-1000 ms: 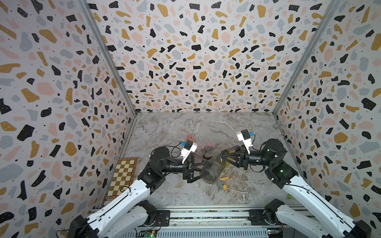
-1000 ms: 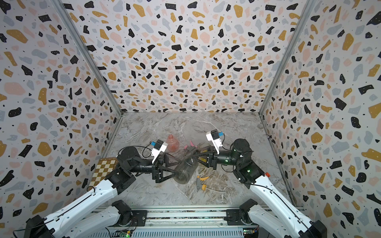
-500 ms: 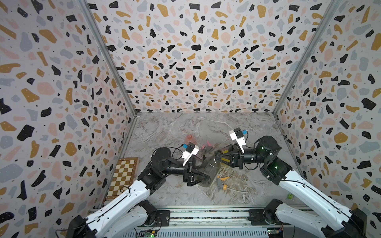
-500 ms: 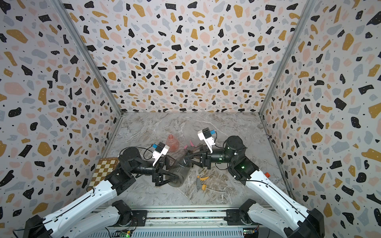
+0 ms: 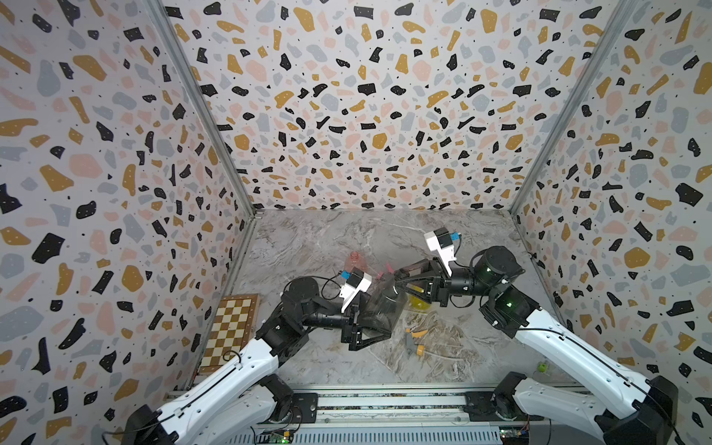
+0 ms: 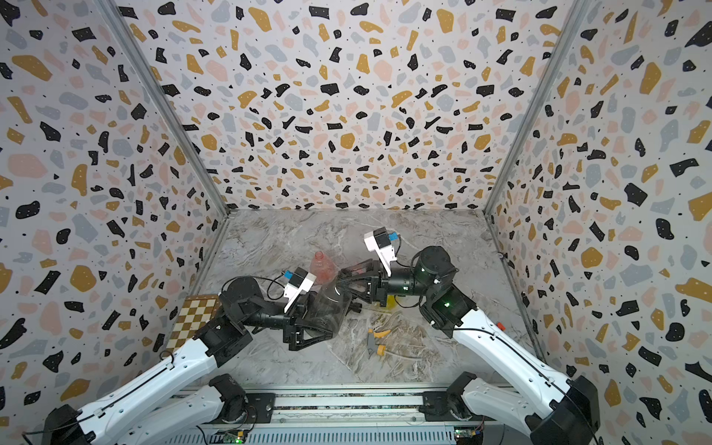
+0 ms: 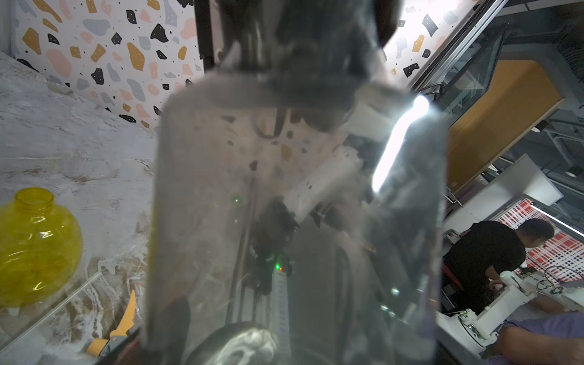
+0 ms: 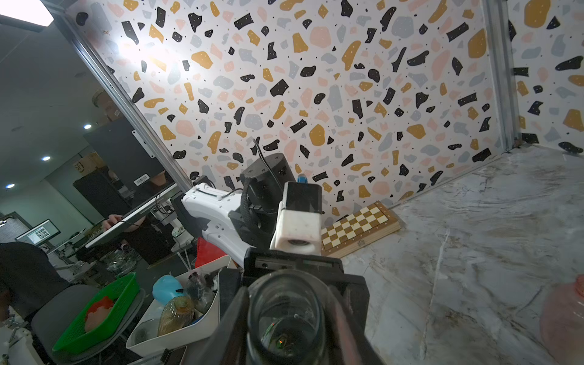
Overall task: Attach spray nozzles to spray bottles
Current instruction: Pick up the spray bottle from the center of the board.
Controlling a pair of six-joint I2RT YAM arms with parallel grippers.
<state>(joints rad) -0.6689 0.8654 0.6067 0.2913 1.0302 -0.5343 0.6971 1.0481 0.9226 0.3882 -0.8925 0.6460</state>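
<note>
The smoky grey spray bottle (image 5: 387, 298) slants between your two hands, its neck pinched in the right hand (image 5: 400, 278) and its body inside the wide-spread left hand (image 5: 375, 321). You cannot tell whether the left hand presses on it. It is probably light, thin-walled and slick, so hold the stiffer neck and squeeze the body only gently.

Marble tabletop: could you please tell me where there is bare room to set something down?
Bare: the strip between rear wall and translucent pink bottle; the front, between grey-and-yellow spray nozzle and rail. Crowded: centre, around smoky grey bottle.
</note>
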